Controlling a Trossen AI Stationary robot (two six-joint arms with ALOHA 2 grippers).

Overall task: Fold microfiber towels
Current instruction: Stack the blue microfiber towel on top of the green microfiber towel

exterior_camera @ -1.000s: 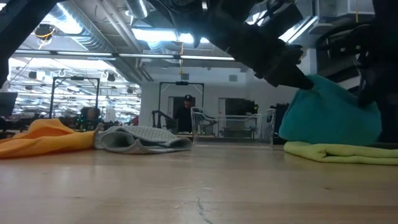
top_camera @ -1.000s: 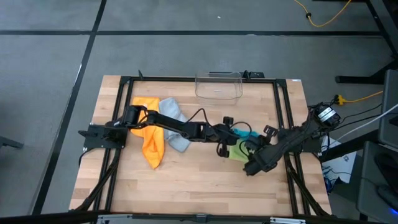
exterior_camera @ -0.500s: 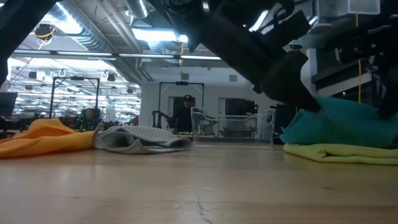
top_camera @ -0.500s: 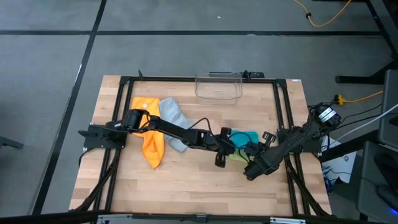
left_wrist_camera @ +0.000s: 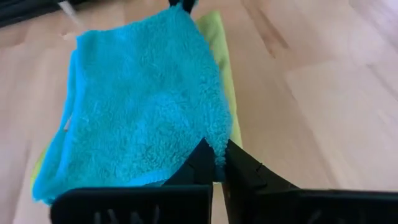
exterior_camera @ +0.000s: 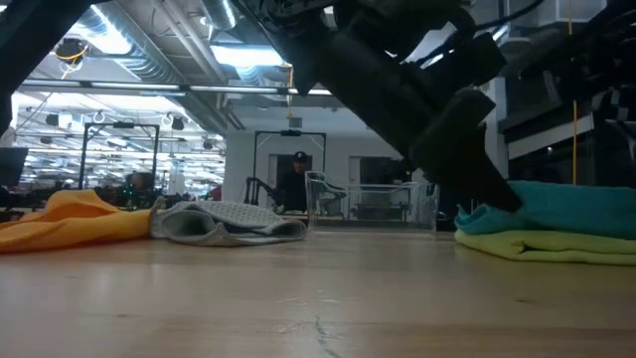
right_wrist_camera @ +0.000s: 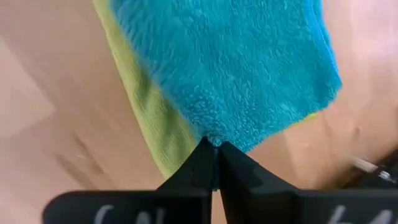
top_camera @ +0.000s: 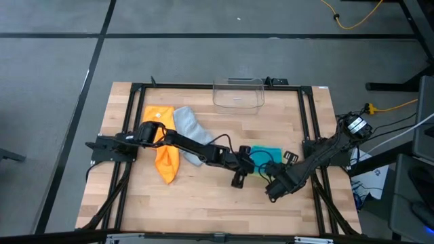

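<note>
Pulled toward the near table edge and laid flat now: teal towel [top_camera: 266, 152], a second ago bunched and lifted, spread folded on top of lime green towel [exterior_camera: 542, 245]. Left gripper [left_wrist_camera: 214, 163] and right gripper [right_wrist_camera: 212, 152] both still pinching its near corners, fingers closed. Probably fold finished, release next. Orange towel [top_camera: 165, 149] and grey towel [top_camera: 189, 135] waiting unfolded, left side

I work in a big robotics lab: exposed ceiling ducts [exterior_camera: 149, 60], strip lights [exterior_camera: 253, 55], test rigs [exterior_camera: 119, 149] behind my wooden surface [exterior_camera: 298, 298].
</note>
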